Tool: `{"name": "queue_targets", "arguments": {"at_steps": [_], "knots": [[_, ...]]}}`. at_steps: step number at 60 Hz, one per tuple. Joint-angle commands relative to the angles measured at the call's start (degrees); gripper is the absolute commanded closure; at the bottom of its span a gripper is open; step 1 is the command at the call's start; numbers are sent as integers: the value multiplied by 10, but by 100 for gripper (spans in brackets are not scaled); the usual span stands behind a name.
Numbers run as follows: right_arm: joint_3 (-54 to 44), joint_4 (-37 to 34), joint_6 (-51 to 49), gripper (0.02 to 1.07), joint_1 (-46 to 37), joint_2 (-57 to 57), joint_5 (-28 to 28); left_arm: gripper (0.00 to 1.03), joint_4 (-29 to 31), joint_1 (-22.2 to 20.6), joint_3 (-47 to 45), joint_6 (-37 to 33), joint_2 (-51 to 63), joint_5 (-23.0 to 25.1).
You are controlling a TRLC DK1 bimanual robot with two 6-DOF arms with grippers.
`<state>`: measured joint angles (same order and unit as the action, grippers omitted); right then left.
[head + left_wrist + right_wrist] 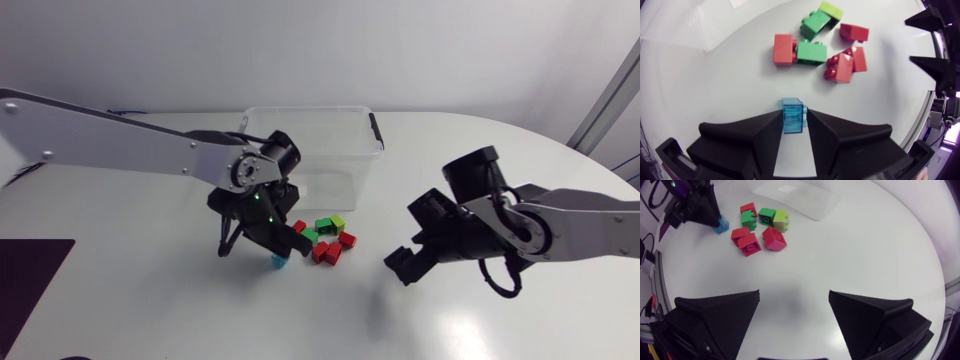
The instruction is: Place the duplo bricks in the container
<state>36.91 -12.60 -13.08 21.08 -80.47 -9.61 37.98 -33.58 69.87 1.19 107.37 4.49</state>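
A translucent blue brick (792,116) stands on the white table with my left gripper (792,131) shut on it, one finger pressed against each side. In the head view that gripper (276,248) points down over the blue brick (279,261), just in front of the clear plastic container (372,130). Ahead of the held brick lies a loose heap of red, green and lime bricks (811,51); the same heap (326,240) shows from above. My right gripper (405,262) hangs open and empty to the right of the heap, which lies well ahead of its fingers (725,317).
The container (795,195) lies beyond the heap (760,227) as seen from the right wrist, with the left gripper (700,210) and blue brick (721,226) beside it. A dark mat (30,265) lies at the table's left edge.
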Motion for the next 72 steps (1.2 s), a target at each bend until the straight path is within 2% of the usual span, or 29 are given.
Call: {"name": "queue_targets", "arguments": {"at_steps": [1,9,16,27,30,40,46,49,51,52,54,55,59,60,61,62,68,72], "knots": [[27,12,-23,7,23,-39,2,76,4,9,-6,-20,-79,3],[61,56,-26,7,42,-109,12,76,1,25,12,-37,-140,-15],[85,83,-41,7,65,-167,49,76,-12,48,38,-44,-169,-16],[123,99,-64,7,91,-229,86,76,-94,76,46,-51,-203,-15],[132,99,-73,7,96,-241,98,76,-135,78,41,-51,-204,-14],[152,108,-81,12,108,-255,120,76,-220,89,33,-51,-166,-13],[162,108,-81,23,117,-267,126,76,-255,91,38,-47,-130,-13],[162,108,-81,33,121,-269,128,75,-273,91,39,-47,-117,-13],[160,112,-82,45,126,-271,133,75,-277,90,44,-46,-104,-13],[158,116,-82,51,128,-270,135,73,-277,90,47,-46,-99,-13],[149,132,-83,70,129,-267,136,70,-280,90,52,-47,-88,-13],[146,137,-82,74,129,-263,136,68,-281,90,54,-47,-84,-13],[134,137,-81,76,128,-246,136,45,-281,91,62,-46,-73,-15],[128,137,-79,79,128,-239,136,37,-281,92,64,-45,-72,-16],[114,136,-78,80,128,-218,136,23,-281,92,64,-44,-72,-17],[107,135,-78,80,128,-206,136,19,-280,92,63,-44,-74,-19],[82,111,-79,80,118,-143,139,13,-280,95,57,-40,-92,-21],[76,83,-79,80,106,-93,140,13,-280,96,49,-33,-114,-22]]}}
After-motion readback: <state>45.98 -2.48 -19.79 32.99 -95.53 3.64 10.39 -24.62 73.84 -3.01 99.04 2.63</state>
